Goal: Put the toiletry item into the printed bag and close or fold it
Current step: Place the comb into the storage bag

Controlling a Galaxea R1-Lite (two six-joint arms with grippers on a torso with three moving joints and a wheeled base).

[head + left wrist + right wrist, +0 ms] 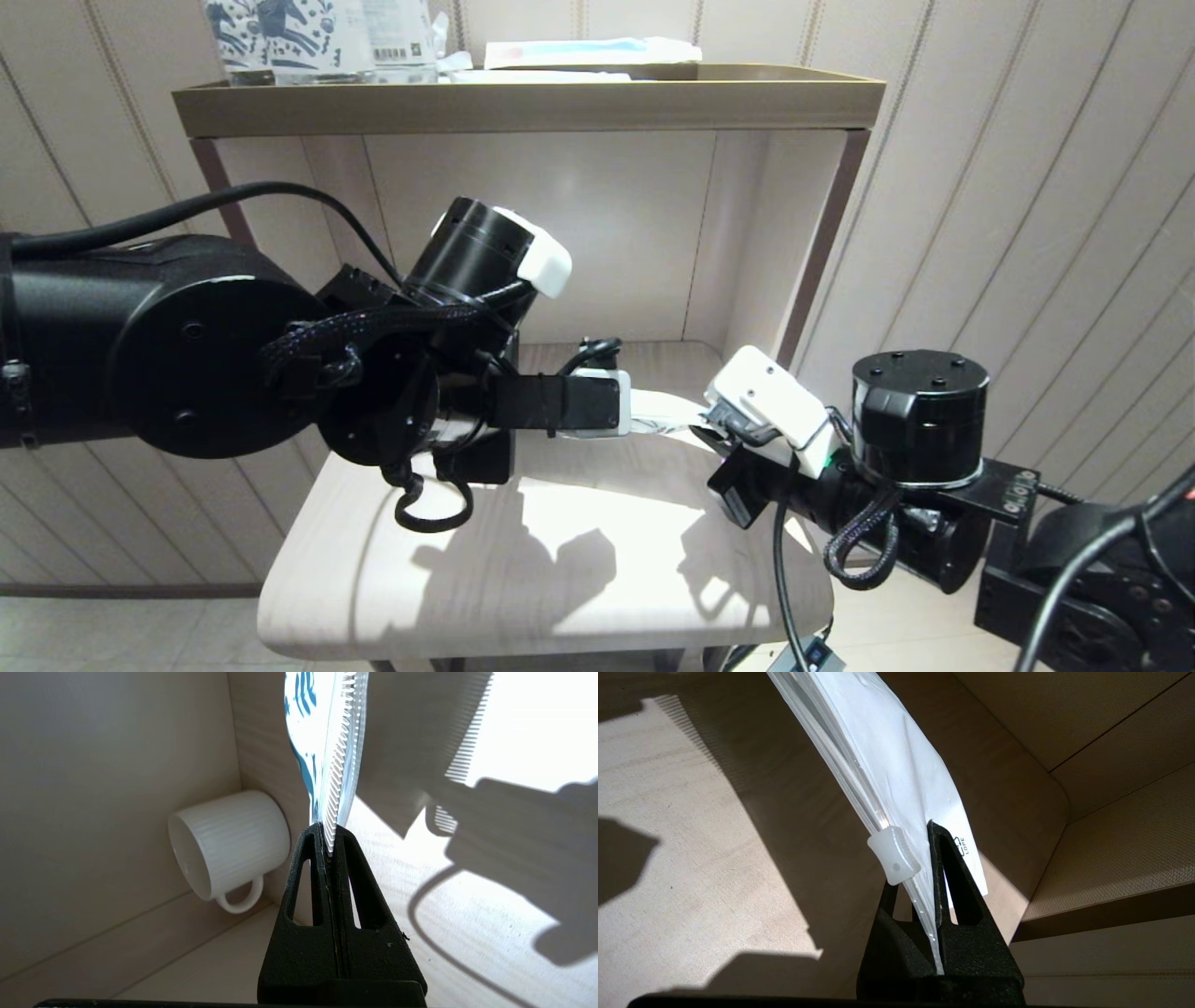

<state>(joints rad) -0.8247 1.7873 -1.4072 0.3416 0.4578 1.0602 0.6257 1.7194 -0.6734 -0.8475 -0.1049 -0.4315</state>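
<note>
The left gripper (pixel 330 851) reaches in over the pale wooden seat (pixel 523 569) from its left side, its fingers (pixel 359 882) clamped flat together on one end of the printed bag (pixel 303 728). Through the bag's clear face the toiletry item (pixel 343 751) shows as a row of fine white teeth running along the pouch, so it seems to lie inside, though the glare makes that hard to confirm. A white ribbed mug (pixel 233 844) stands upright in the back corner of the seat, beside the bag. The bag hangs above the middle of the seat, stretched between the two grippers and clear of the wood. Its other end is pinched by the right gripper (pixel 927 891), which comes in from the seat's right side, fingers (pixel 957 877) closed on the bag's corner just beside the white plastic slider (pixel 895 855). Above the seat, a shelf (pixel 523 103) carries horse-printed packs (pixel 280 33).
</note>
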